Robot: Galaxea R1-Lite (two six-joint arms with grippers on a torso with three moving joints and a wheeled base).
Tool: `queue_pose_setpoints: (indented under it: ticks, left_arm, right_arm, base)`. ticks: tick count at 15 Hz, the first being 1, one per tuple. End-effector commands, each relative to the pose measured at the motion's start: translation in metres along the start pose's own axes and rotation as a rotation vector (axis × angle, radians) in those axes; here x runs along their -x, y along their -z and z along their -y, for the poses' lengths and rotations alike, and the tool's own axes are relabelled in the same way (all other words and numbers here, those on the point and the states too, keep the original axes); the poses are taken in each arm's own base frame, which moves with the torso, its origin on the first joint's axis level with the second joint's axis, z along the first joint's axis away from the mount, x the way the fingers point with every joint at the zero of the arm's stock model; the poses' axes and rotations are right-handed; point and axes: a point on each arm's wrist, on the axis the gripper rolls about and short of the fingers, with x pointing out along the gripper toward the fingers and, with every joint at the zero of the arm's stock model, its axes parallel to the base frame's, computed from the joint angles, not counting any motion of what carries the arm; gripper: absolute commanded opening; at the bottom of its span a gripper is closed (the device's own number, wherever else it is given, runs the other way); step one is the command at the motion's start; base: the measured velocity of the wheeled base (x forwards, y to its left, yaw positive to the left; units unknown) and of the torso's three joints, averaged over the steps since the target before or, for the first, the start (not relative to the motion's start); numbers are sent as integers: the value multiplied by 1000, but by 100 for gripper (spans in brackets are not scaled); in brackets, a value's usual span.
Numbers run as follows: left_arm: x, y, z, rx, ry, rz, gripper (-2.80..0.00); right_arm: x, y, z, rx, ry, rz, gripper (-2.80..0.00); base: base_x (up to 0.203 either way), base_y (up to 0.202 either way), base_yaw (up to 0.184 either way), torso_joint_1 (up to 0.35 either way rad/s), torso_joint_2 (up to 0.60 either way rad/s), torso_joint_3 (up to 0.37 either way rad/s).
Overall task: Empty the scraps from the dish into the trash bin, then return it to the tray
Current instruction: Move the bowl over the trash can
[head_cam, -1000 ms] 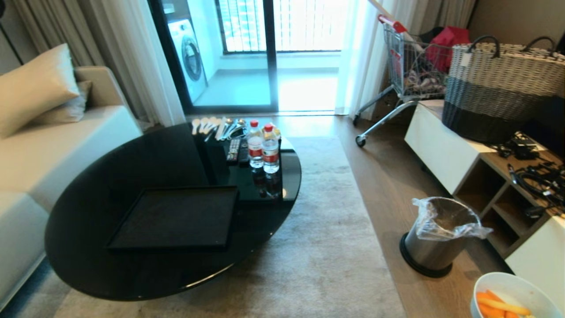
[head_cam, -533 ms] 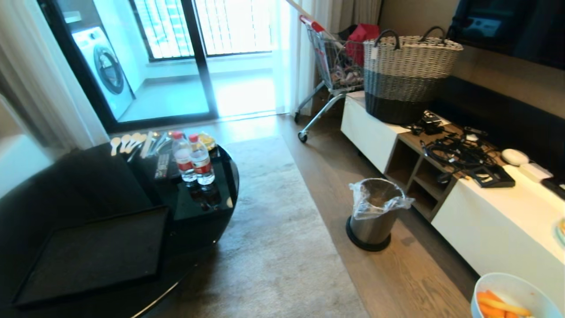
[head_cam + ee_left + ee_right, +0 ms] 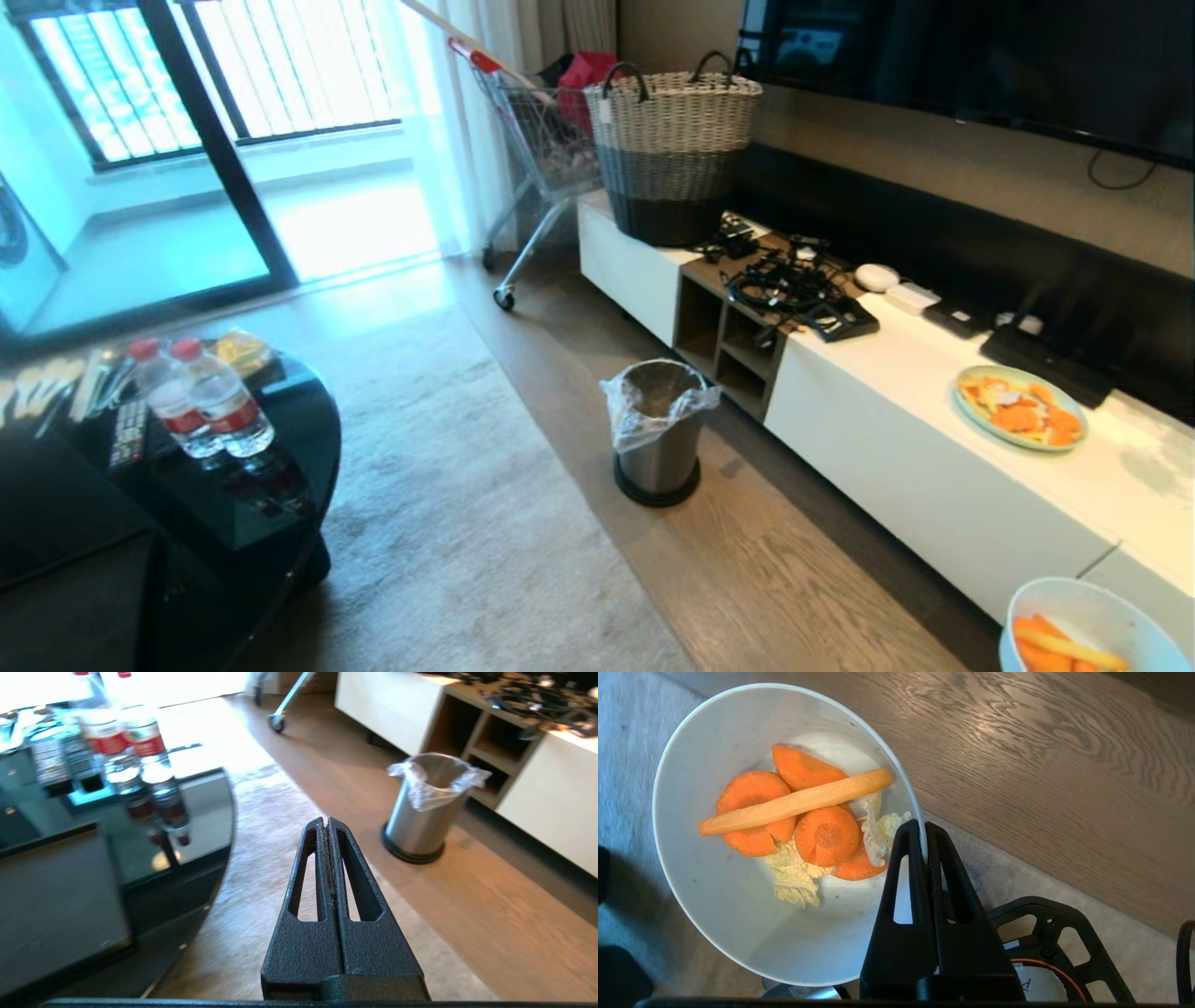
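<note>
The dish (image 3: 738, 905), a white bowl, is pinched at its rim by my right gripper (image 3: 923, 828), which is shut on it above the rug's edge. The scraps (image 3: 803, 812), carrot slices, a pale strip and cabbage bits, lie inside it. In the head view the dish (image 3: 1088, 621) shows at the bottom right corner. The trash bin (image 3: 658, 429), silver with a clear bag, stands on the wood floor ahead, apart from the dish. The tray (image 3: 56, 896) lies bare on the black table to the left. My left gripper (image 3: 325, 821) hangs shut and empty over the rug.
The round black table (image 3: 280, 420) carries two water bottles (image 3: 201, 397) and cutlery. A long white cabinet (image 3: 887, 420) on the right holds a pale blue plate of food (image 3: 1019, 407), cables (image 3: 784, 280) and a woven basket (image 3: 670, 149). A shopping cart (image 3: 532, 121) stands behind.
The whole head view has swung right, so the camera turned: table and tray slid to the left edge, the bin came toward the middle. The dish keeps its corner, still held.
</note>
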Motion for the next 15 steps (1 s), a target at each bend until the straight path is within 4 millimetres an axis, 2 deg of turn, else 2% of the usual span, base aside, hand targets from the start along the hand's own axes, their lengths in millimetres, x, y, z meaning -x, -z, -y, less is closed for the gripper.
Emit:
queue_pose_setpoints:
  ticks: [1,15]
  left_arm:
    - [0,0,0,1,-1,1,-280]
    - [0,0,0,1,-1,1,-280]
  right_arm:
    - [0,0,0,-7,-1,1,-280]
    - [0,1,-2,12,-13,-6,-280]
  base:
    - [0,-6,-112,0,2,6]
    - [0,0,-4,0,0,0]
